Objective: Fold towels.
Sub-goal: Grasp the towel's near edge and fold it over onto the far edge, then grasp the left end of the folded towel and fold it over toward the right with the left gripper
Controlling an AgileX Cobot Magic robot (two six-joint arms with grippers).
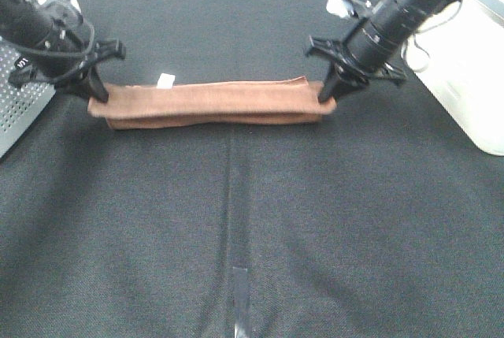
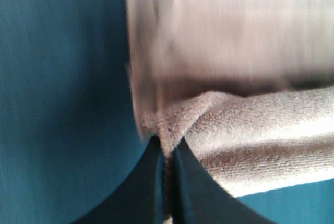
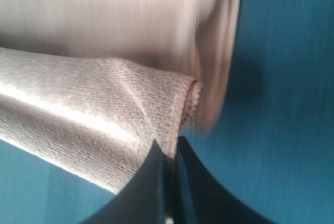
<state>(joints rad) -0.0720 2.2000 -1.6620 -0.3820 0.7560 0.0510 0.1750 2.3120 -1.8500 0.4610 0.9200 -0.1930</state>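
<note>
The reddish-brown towel (image 1: pixel 213 103) lies as a long narrow folded band across the far middle of the dark table, its small white tag (image 1: pixel 165 80) at the far edge near the left end. My left gripper (image 1: pixel 93 94) is shut on the towel's left end, pinching a corner of cloth (image 2: pixel 172 125) between its black fingertips (image 2: pixel 151 182). My right gripper (image 1: pixel 327 95) is shut on the towel's right end, its fingertips (image 3: pixel 151 177) closed on a cloth corner (image 3: pixel 177 104). In both wrist views the lower layer of the towel looks blurred.
A perforated metal plate (image 1: pixel 20 105) lies at the left edge. A white box (image 1: pixel 472 62) stands at the right edge. A strip of clear tape (image 1: pixel 239 299) runs along the middle of the black table cloth (image 1: pixel 252 220) near the front.
</note>
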